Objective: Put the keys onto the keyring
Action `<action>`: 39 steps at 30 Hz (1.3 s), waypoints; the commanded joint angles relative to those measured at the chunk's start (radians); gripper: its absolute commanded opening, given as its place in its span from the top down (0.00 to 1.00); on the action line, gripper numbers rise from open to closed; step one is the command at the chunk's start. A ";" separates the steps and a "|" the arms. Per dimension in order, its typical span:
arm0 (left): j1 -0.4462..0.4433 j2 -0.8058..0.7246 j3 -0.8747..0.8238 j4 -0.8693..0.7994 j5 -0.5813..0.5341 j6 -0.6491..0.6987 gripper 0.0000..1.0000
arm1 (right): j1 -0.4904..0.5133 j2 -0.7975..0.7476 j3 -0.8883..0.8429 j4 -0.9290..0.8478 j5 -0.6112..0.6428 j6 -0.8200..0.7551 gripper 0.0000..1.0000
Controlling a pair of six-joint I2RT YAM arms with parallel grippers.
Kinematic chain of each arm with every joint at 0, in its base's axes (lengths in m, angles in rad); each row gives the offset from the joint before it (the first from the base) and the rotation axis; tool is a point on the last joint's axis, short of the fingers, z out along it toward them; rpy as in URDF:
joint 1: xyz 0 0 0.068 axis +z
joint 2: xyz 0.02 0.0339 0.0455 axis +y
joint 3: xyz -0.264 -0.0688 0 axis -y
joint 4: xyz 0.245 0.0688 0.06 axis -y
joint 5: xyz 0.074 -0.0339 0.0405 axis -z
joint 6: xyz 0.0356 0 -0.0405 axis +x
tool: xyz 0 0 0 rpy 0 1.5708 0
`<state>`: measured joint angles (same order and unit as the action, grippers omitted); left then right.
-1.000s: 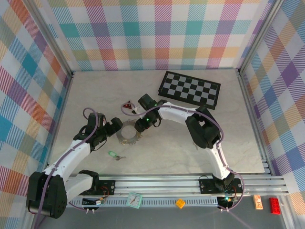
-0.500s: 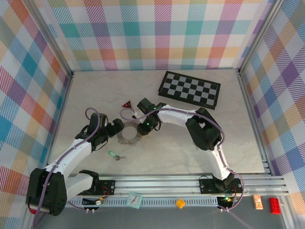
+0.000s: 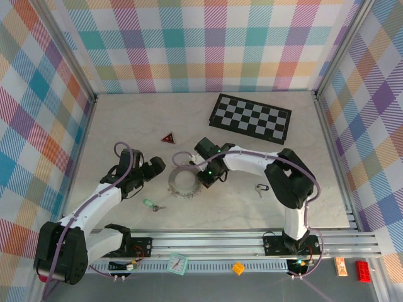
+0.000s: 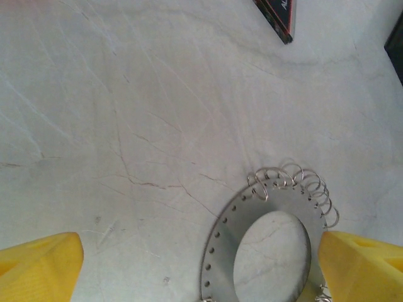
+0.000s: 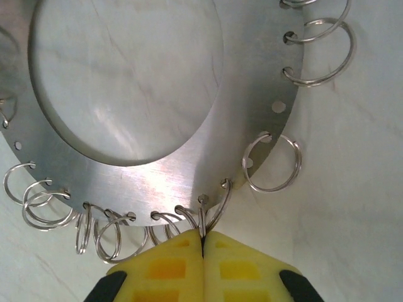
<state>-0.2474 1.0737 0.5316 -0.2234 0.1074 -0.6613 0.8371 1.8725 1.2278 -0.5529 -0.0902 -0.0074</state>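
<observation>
Right wrist view: the right claw (image 5: pixel 203 248) is seen at the bottom centre of the frame with its two yellow tips pressed together, no gap between them. One thin wire loop from the rim of the keyring (image 5: pixel 157 182) runs down into the seam of the tips; whether it is clamped there cannot be told. The grey plate of the keyring takes up the upper left of the frame, and small wire rings (image 5: pixel 272 162) are threaded through holes along its lower and right edge.

Left wrist view: the left claw (image 4: pixel 198 267) is held wide apart, one yellow tip in the lower left corner and the other in the lower right. The keyring (image 4: pixel 223 245) lies flat on the table (image 4: pixel 126 94) at the bottom of the frame, its right edge meeting the right-hand tip. A cluster of wire rings (image 4: pixel 302 179) is noted on its upper rim.

Top external view: the right claw (image 3: pixel 200 178) is placed at the right edge of the keyring (image 3: pixel 175 182), near the frame's centre. The left claw (image 3: pixel 156 167) is just left of the keyring. The green-tagged key (image 3: pixel 148 203) lies below and left of the keyring, apart from it. The key with the black clip (image 3: pixel 259 188) lies to the right, well apart from it. A red triangle (image 3: pixel 167 138) is recorded above and left of the keyring, and a chequered board (image 3: pixel 250 118) at the upper right of the table.
</observation>
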 commanded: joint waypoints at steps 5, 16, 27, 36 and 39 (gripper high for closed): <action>-0.075 0.033 0.022 0.039 0.071 0.047 0.12 | -0.017 -0.174 -0.185 0.008 0.043 0.095 0.96; -0.217 -0.034 -0.048 0.028 -0.014 -0.030 0.11 | -0.032 -0.289 -0.197 0.067 0.060 0.156 0.61; -0.214 -0.348 -0.075 -0.180 -0.310 -0.119 0.06 | 0.073 -0.292 -0.126 0.185 0.089 -0.015 0.57; -0.195 -0.416 -0.052 -0.262 -0.629 -0.165 0.06 | 0.127 0.003 0.245 -0.071 0.134 -0.004 0.57; -0.187 -0.475 -0.039 -0.370 -0.779 -0.283 0.06 | 0.137 0.084 0.341 -0.150 0.152 0.003 0.57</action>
<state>-0.4461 0.6456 0.4511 -0.4812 -0.4751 -0.8349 0.9588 1.9087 1.5036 -0.5667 0.0341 0.0059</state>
